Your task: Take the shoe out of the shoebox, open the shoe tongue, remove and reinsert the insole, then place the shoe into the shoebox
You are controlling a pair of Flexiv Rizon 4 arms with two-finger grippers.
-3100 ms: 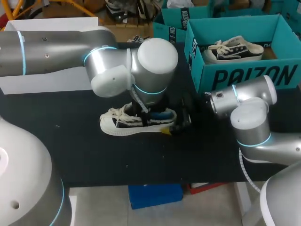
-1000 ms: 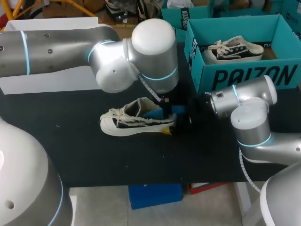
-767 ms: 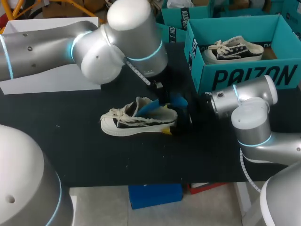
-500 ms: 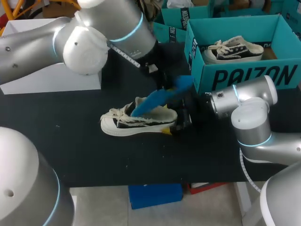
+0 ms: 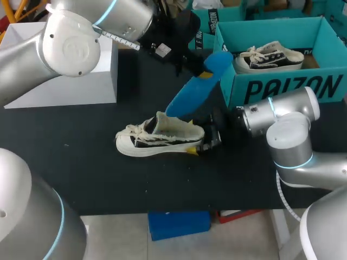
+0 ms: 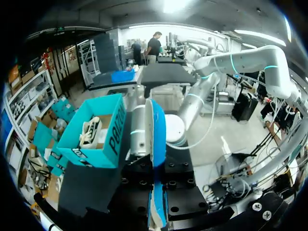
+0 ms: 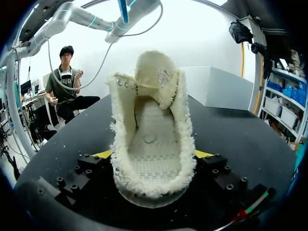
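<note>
Black bench (image 5: 81, 162) under everything, and the cream shoe (image 5: 157, 138) sits on its sole on it, heel end tucked into the right claw (image 5: 209, 138). From the right wrist view the shoe (image 7: 151, 144) runs straight out ahead of that claw. A yellow tip presses on each side of the heel, so the claw is clamped narrow on the shoe. The tongue stands up and you can look right down onto the bare footbed.

The blue insole (image 5: 195, 86) is up in the air, pinched at its upper end by the left claw (image 5: 201, 71), slanting down from it toward the shoe's opening. Can't tell if its low tip touches the collar. In the left wrist view the insole (image 6: 156, 139) shows edge-on, sandwiched between the fingers and sticking out ahead of them.

The teal shoebox (image 5: 282, 86) stands on the bench just beyond the right claw, close beside the left claw, with a second shoe (image 5: 269, 57) lying inside. A white box (image 5: 65, 81) sits back behind the left claw, under that arm.
</note>
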